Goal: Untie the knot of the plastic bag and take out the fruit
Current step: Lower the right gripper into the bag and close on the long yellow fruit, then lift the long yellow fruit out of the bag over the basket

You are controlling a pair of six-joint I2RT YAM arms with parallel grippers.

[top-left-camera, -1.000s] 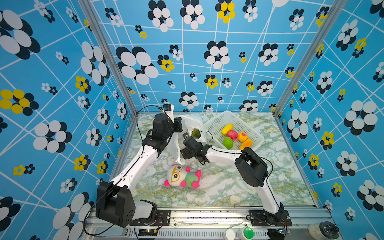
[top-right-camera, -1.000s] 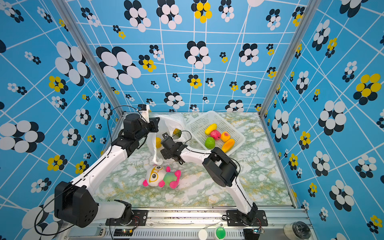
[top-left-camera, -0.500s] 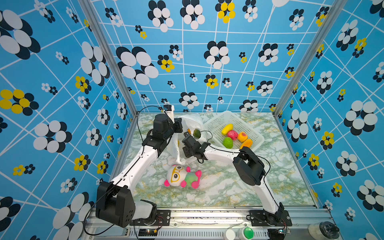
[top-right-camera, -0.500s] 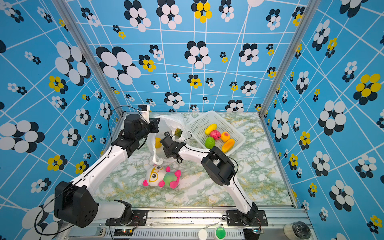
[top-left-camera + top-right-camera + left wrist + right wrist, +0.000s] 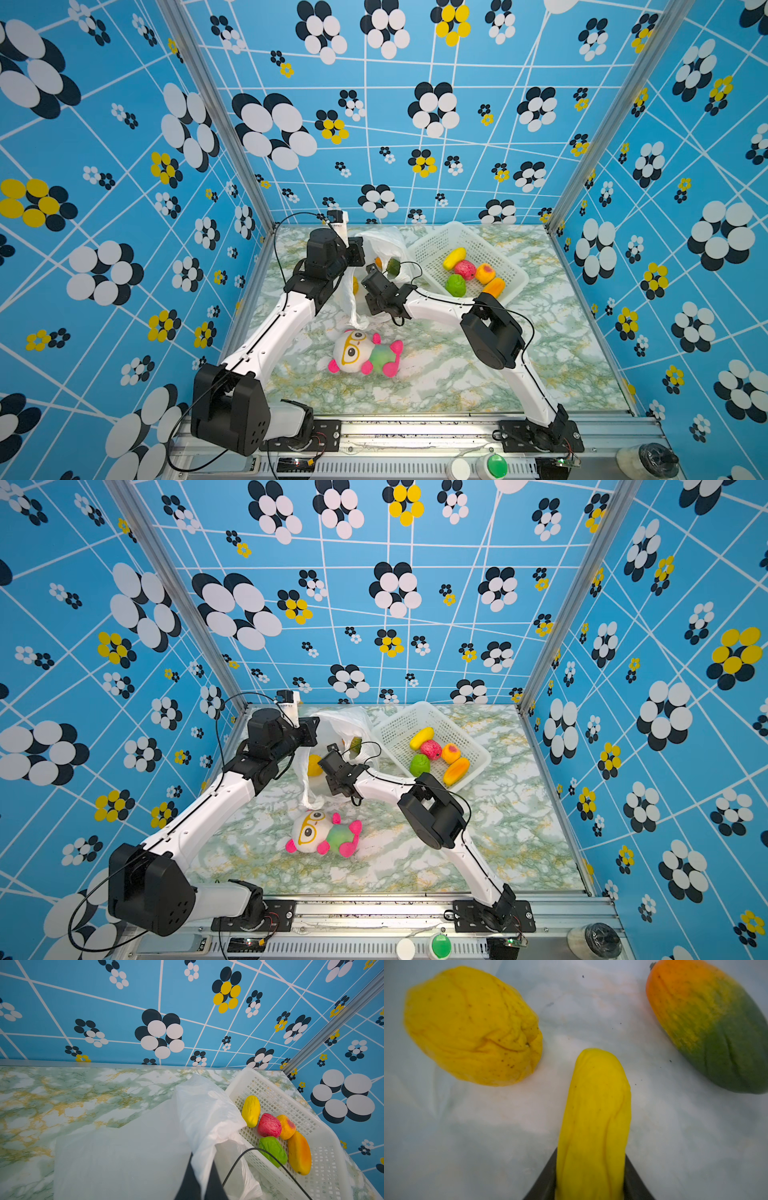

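Plastic bag (image 5: pixel 384 243) is sitting on desk (image 5: pixel 457 374) by basket (image 5: pixel 428 245), L hand (image 5: pixel 202 1159) pinching its edge tight. Only R wrist cam is showing R hand (image 5: pixel 591 1152) inside it, clamping a yellow fruit (image 5: pixel 596 1105).

Soft, even, bright light fills both top views; the white, green and pink plush doll (image 5: pixel 365 353) casts only a faint shadow on the green-marbled table (image 5: pixel 457 386). The right wrist view is dimmer and greyish, with the long yellow toy fruit (image 5: pixel 593 1105) nearest the lens blurred.
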